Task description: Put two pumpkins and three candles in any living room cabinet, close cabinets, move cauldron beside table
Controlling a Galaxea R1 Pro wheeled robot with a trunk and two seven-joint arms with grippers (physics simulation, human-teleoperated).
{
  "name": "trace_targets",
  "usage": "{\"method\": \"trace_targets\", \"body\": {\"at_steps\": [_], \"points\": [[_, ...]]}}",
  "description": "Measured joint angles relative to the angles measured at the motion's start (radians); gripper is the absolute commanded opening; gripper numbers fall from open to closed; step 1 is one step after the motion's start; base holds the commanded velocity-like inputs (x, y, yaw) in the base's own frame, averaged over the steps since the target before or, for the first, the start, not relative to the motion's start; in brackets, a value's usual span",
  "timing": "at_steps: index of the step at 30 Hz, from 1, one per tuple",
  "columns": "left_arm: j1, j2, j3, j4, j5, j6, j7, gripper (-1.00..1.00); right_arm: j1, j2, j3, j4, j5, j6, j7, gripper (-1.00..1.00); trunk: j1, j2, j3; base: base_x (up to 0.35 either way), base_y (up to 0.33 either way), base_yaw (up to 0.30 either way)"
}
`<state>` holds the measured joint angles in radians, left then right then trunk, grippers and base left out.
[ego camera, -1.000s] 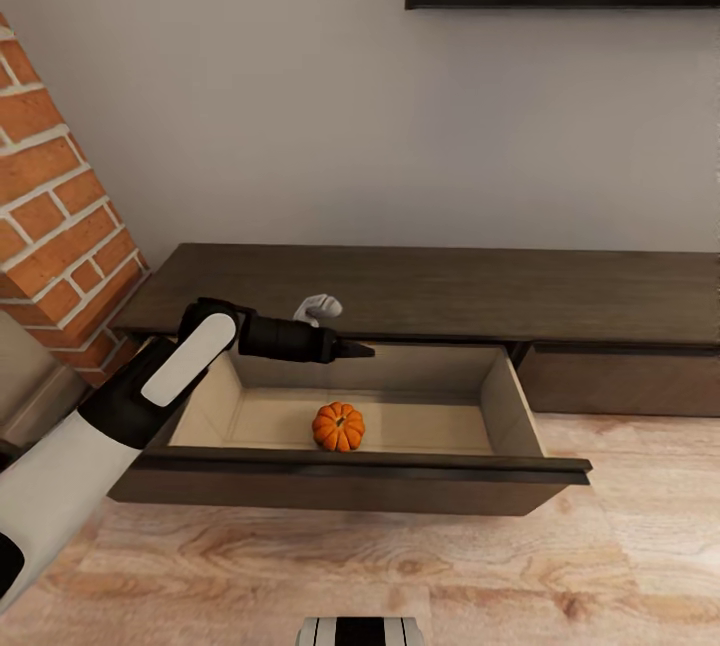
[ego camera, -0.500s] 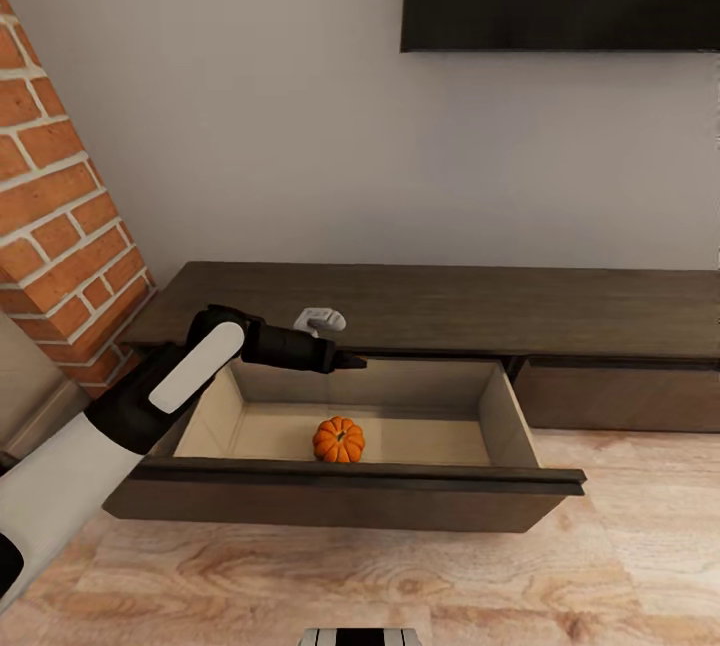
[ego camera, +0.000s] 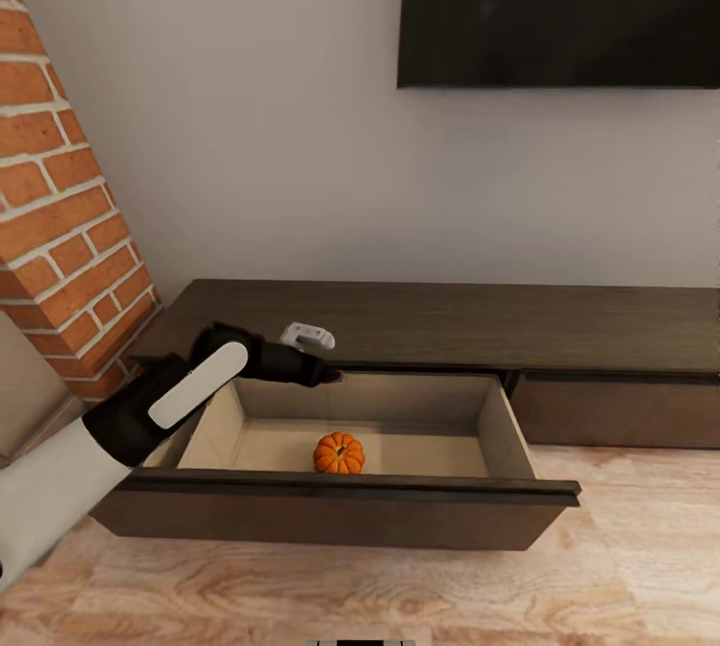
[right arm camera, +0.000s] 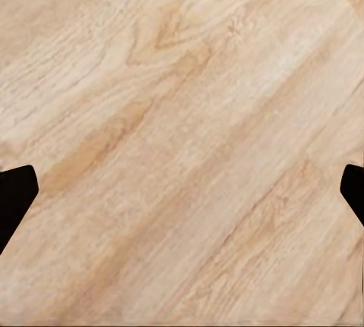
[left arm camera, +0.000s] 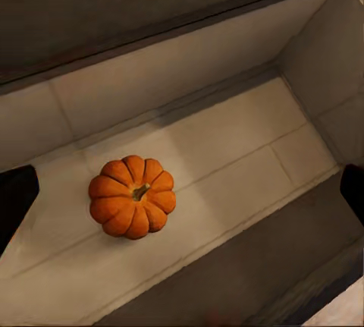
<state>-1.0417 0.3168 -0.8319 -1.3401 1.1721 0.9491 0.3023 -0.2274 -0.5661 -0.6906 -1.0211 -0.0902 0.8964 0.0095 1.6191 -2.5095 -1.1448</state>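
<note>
One orange pumpkin (ego camera: 339, 453) sits on the light beige floor of the open drawer (ego camera: 340, 488) of the dark brown cabinet (ego camera: 450, 321). In the left wrist view the pumpkin (left arm camera: 132, 196) lies below and between the fingertips (left arm camera: 15, 199), untouched. My left gripper (ego camera: 325, 375) hangs open above the drawer's back left part, holding nothing. My right gripper (right arm camera: 182, 190) is open over bare wood floor (right arm camera: 189, 114), its jaws wide apart.
A red brick column (ego camera: 60, 226) rises at the left, close to my left arm. A dark TV (ego camera: 560, 6) hangs on the wall above the cabinet. A second drawer front (ego camera: 620, 411) at the right is shut. The pulled-out drawer juts over the wood floor (ego camera: 400, 596).
The head camera has tilted up, so the whole picture has slid down. My left gripper has drawn back to the left above the drawer. The pumpkin lies still.
</note>
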Motion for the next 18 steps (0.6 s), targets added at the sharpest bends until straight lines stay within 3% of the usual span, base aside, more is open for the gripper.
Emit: {"method": "trace_targets", "body": {"at_steps": [1,3,5,7,10,18], "points": [[0.0,0.002,-0.025,0.0,0.027,-0.033,0.064,1.0,0.0,-0.007,0.001,0.075,0.038,-0.049,0.046,1.0,0.0,0.0,0.004,0.0,0.0,0.0],[0.0,0.004,-0.054,0.0,0.059,-0.068,0.13,1.0,0.0,-0.012,0.0,0.156,0.074,-0.111,0.09,1.0,-0.001,0.001,0.012,0.0,0.0,0.0],[0.0,0.014,-0.115,-0.006,0.118,-0.12,0.234,1.0,0.0,-0.017,-0.004,0.309,0.134,-0.234,0.151,1.0,-0.002,0.001,0.019,0.0,0.0,0.0],[0.0,0.026,-0.15,-0.027,0.147,-0.145,0.278,1.0,0.0,-0.018,-0.004,0.399,0.162,-0.307,0.174,1.0,-0.003,0.002,0.027,0.0,0.0,0.0],[0.0,0.051,-0.184,-0.074,0.17,-0.17,0.314,1.0,0.001,-0.019,-0.001,0.49,0.184,-0.381,0.19,1.0,-0.005,0.002,0.039,0.0,0.0,0.0],[0.0,0.103,-0.232,-0.136,0.185,-0.221,0.348,1.0,0.001,-0.013,0.011,0.54,0.193,-0.492,0.204,1.0,-0.008,0.004,0.07,0.0,0.0,0.0]]}}
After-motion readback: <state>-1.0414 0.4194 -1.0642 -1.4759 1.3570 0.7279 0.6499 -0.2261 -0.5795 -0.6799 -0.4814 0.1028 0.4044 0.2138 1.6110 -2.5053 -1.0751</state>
